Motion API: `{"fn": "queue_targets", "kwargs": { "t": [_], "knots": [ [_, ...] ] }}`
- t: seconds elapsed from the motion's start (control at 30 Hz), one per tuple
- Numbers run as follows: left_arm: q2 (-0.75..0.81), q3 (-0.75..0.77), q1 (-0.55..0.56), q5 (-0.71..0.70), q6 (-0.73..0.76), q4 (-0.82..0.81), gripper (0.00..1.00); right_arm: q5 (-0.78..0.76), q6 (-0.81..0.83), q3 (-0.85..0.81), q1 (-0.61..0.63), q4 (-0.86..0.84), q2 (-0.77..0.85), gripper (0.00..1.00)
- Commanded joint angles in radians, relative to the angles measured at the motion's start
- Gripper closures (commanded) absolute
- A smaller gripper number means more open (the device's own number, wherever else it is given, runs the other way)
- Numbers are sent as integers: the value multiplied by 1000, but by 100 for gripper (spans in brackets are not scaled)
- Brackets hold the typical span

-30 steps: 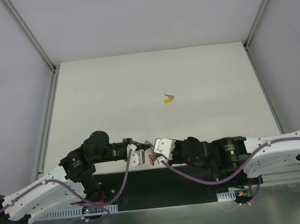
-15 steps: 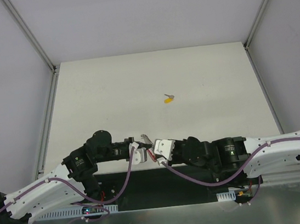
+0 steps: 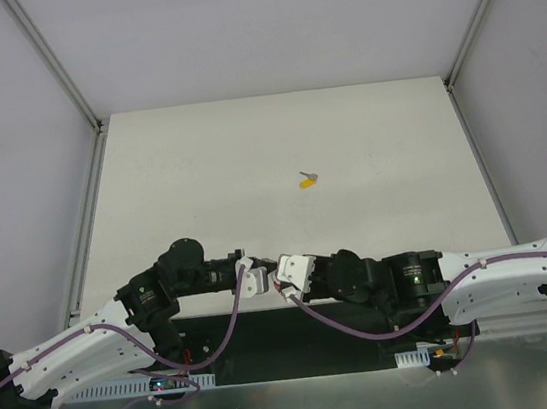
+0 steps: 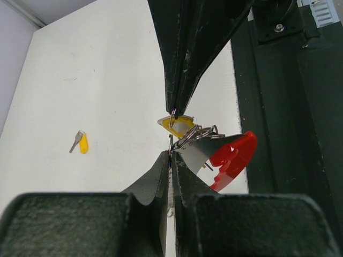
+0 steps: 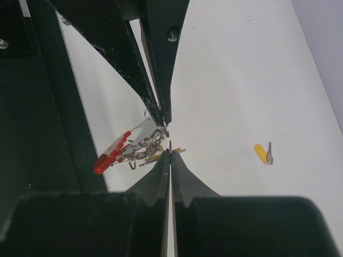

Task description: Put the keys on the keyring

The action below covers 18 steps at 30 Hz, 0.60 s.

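Note:
The keyring hangs between my two grippers near the table's front edge: a red curved loop (image 4: 234, 154), a grey strap (image 4: 206, 152) and a small metal ring (image 4: 194, 134). My left gripper (image 4: 171, 152) is shut on the metal ring. My right gripper (image 5: 170, 152) is shut on a thin bit of metal ring by a yellow-headed key (image 4: 177, 125), its tips meeting the left tips. In the right wrist view the keyring (image 5: 131, 147) dangles left of both tips. From above, the left gripper (image 3: 265, 274) and right gripper (image 3: 282, 278) stand tip to tip. A second key (image 3: 308, 181) lies loose mid-table.
The white table (image 3: 199, 174) has metal frame rails (image 3: 86, 239) along its sides. A black base plate (image 3: 270, 331) lies directly below the grippers at the near edge. The loose key (image 4: 80, 143) lies well away from the hanging keyring, as the right wrist view of that key (image 5: 263, 153) also shows.
Both grippers stay shut and tip to tip. The left wrist has shifted slightly away from the near edge, and the right gripper has edged a little to the left.

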<state>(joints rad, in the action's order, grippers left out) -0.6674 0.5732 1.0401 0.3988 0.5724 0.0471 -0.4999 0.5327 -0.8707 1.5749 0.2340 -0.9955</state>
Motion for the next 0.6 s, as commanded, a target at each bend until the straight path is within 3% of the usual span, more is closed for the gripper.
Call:
{"fn": "queue_targets", "kwargs": {
  "t": [0.0,0.57],
  "knots": [
    [9,1,1,-3,-22,-89,100,18,1,-1,-15,-45,-2,99],
    [17,-7,1,-17,-26,-104,100,37,-14,29,-30,-62,34,99]
  ]
}}
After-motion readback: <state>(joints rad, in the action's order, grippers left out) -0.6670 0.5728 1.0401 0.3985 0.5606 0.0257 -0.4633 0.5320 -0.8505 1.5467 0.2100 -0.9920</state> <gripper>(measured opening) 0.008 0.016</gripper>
